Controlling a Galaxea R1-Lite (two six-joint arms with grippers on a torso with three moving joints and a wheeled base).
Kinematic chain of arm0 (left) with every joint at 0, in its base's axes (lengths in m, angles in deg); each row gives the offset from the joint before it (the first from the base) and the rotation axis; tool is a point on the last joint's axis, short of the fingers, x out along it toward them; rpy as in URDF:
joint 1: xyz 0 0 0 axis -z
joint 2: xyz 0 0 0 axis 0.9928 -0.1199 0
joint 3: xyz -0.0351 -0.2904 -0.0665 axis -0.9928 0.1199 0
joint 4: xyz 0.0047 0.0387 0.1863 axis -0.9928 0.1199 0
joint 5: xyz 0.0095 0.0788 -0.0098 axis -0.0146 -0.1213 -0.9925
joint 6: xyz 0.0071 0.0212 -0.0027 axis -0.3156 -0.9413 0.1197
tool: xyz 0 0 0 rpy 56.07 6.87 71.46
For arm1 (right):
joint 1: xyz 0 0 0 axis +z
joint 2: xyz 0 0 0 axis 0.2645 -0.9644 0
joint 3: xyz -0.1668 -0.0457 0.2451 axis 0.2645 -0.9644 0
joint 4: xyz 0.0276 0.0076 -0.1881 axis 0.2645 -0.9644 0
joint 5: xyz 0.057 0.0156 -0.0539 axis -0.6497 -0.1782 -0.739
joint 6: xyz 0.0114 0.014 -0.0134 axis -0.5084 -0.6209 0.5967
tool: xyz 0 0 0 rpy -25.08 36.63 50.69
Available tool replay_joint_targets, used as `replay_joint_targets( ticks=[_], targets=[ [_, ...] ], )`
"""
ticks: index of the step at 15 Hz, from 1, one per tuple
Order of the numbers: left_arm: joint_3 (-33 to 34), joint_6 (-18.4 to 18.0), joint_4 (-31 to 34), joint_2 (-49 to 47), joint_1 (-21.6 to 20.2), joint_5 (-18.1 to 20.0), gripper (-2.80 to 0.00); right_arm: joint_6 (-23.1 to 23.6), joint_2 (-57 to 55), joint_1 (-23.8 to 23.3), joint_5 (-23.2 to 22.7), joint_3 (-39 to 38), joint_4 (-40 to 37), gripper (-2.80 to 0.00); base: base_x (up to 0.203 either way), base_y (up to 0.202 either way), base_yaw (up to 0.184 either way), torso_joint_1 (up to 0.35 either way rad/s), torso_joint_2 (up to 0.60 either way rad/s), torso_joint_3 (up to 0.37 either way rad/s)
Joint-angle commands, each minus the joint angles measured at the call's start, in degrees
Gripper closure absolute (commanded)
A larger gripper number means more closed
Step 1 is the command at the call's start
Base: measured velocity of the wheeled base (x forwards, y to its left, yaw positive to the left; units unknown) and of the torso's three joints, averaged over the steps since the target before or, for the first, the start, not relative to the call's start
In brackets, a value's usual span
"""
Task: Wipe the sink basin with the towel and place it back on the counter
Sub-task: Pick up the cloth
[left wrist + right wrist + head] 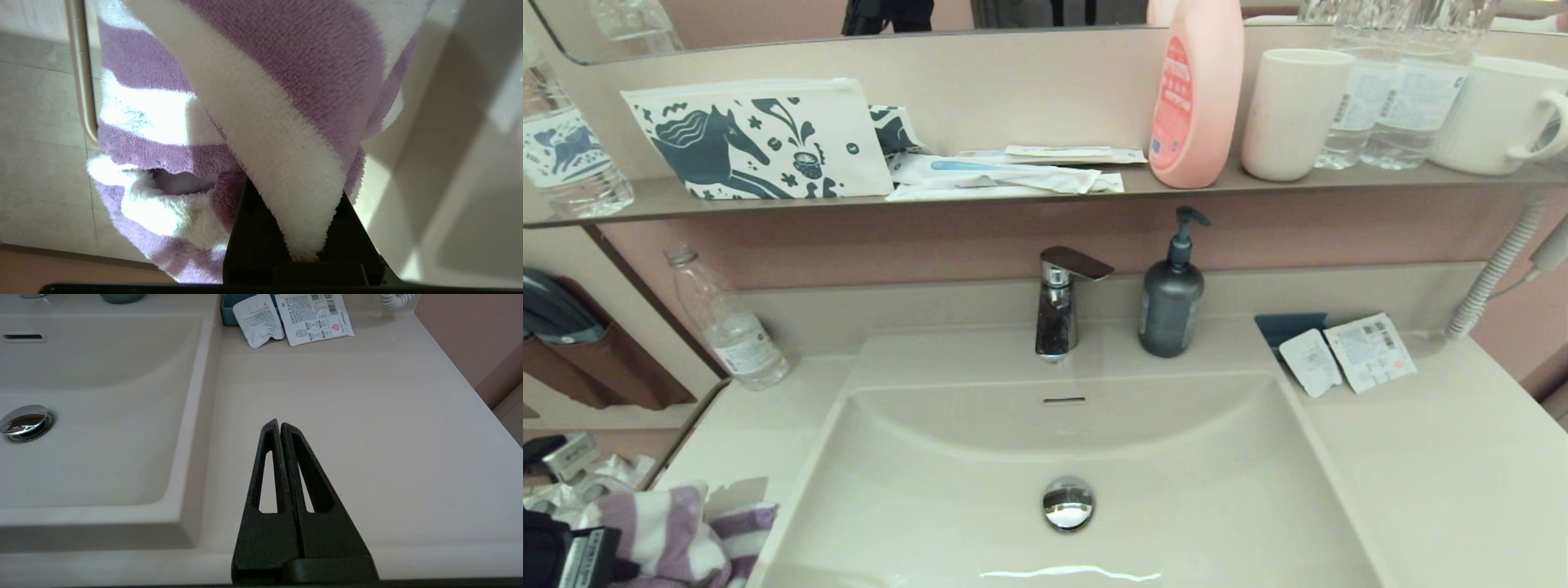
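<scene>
— Purple and white stripes at the near left corner: is that the towel [253, 102]?

— Yes. The left pincer [304, 228] is pinching a fold of it, and the rest hangs bunched over the near left edge of the desk [1445, 482], just beside the sink [1176, 425].

— So which step is this?

— I'd judge the cloth is either about to go into the bowl or about to be laid down again; the basin shows no cloth in it, and nothing here settles which. If wiping is next, the arm must carry the towel right and down past the rim, toward the drain plug [1067, 503], and press it flat before sweeping.

— And the other arm?

— The right pincer [281, 428] is pressed together, idle over the bare desk right of the sink.

— Any writing to read?

— Little. The sachets [1347, 355] at the far right carry a square code and fine print too small to make out. The pink bottle [1196, 94] has a red label, unreadable. The pouch [760, 139] only shows blue horses.
</scene>
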Motion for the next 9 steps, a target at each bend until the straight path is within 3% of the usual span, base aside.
replay_joint_targets(
  ticks=[1,6,7,9],
  targets=[
    [-2.8,0.0,4.5,8.0,0.2,0.3,0.00,0.0,0.0,0.0,0.0,0.0,0.0,0.00,0.000,0.000,0.000,0.000,0.00,0.000],
    [-11.8,0.7,11.5,12.9,6.6,-0.2,0.00,0.0,0.0,0.0,0.0,0.0,0.0,0.00,0.000,0.000,0.000,0.000,0.00,0.000],
    [-13.7,1.7,14.5,13.2,8.8,-0.2,0.00,0.0,0.0,0.0,0.0,0.0,0.0,0.00,0.000,0.000,0.000,0.000,0.00,0.000],
    [-16.8,7.3,17.6,13.3,14.2,-0.2,0.00,0.0,0.0,0.0,0.0,0.0,0.0,0.00,0.000,0.000,0.000,0.000,0.00,0.000]
  ],
)
